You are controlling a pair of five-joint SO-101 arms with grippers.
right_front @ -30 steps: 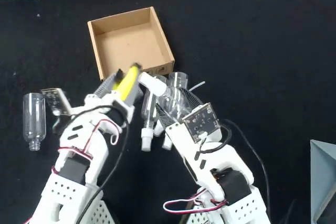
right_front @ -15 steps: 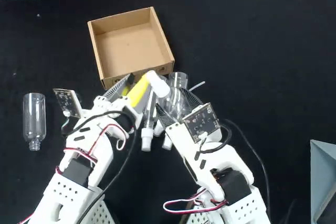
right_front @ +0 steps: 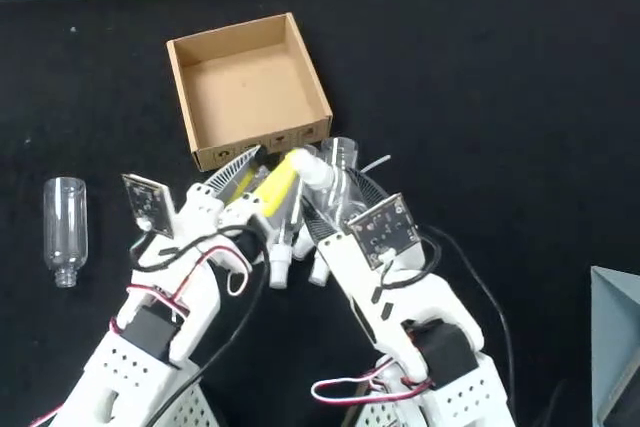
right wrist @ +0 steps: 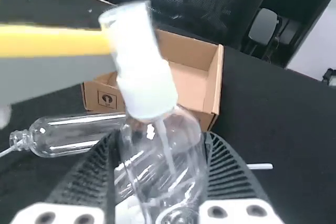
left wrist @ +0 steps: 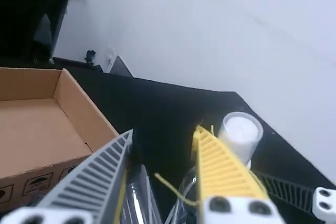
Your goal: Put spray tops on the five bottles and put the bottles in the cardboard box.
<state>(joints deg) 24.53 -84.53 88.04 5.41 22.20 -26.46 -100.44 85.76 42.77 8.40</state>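
My right gripper (right_front: 332, 202) (right wrist: 157, 148) is shut on a clear bottle (right wrist: 163, 169), which tilts toward the cardboard box (right_front: 185, 107) (right wrist: 191, 72). A white spray top (right_front: 308, 169) (right wrist: 142, 77) (left wrist: 240, 132) sits at the bottle's neck, its thin tube hanging down inside. My left gripper (right_front: 268, 162) (left wrist: 165, 132) is just in front of the box, fingers apart. Its yellow finger (left wrist: 218, 166) rests against the side of the spray top, which lies outside the gap. The box (left wrist: 31, 124) holds nothing.
One bare clear bottle (right_front: 64, 229) lies alone at the left of the black table. More bare bottles (right_front: 283, 237) (right wrist: 68, 132) lie beneath the two grippers, necks toward the arms. A grey object (right_front: 615, 347) stands at the right edge.
My left gripper has swung right toward the bottle held by the right gripper, and the white spray top has moved with it, still on the bottle's neck. The right arm has kept still.
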